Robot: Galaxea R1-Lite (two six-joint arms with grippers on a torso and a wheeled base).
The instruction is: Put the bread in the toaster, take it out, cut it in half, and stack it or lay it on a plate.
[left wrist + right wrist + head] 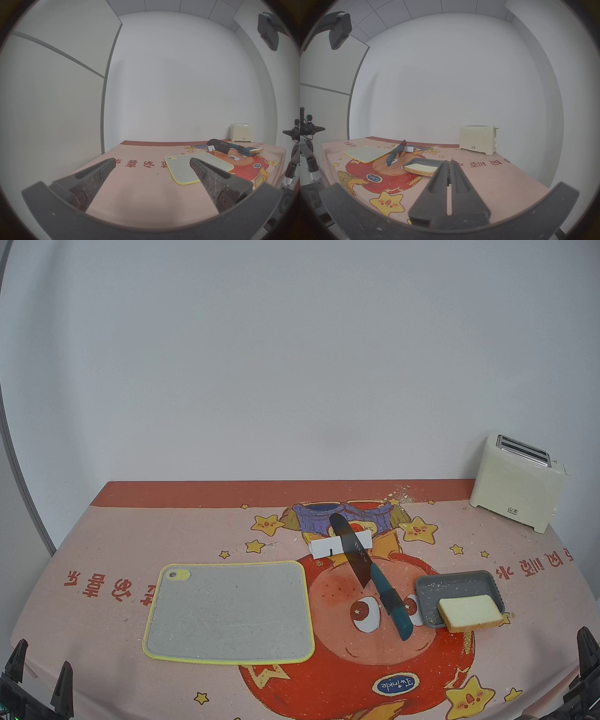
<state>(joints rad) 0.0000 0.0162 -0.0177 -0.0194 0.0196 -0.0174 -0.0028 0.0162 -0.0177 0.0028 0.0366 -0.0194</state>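
The slice of bread [470, 612] lay flat on the near edge of a grey rectangular dish [459, 585], on the right side of the counter [125, 534], with its long axis running across the robot's front. The right hand [449, 162] hung low at the counter's near right corner, its fingers pressed together on nothing. The bread sat ahead of it and a little toward the middle. The left hand [152, 161] had its fingers spread apart and empty at the near left corner, left of the cutting board [230, 611] and well apart from the bread, so the right arm was clearly the nearer. The toaster [517, 482] stood at the far right corner, slots up, beyond the dish on that same side. The knife [375, 580] rested between board and dish, its blade propped on a small white stand [326, 547].
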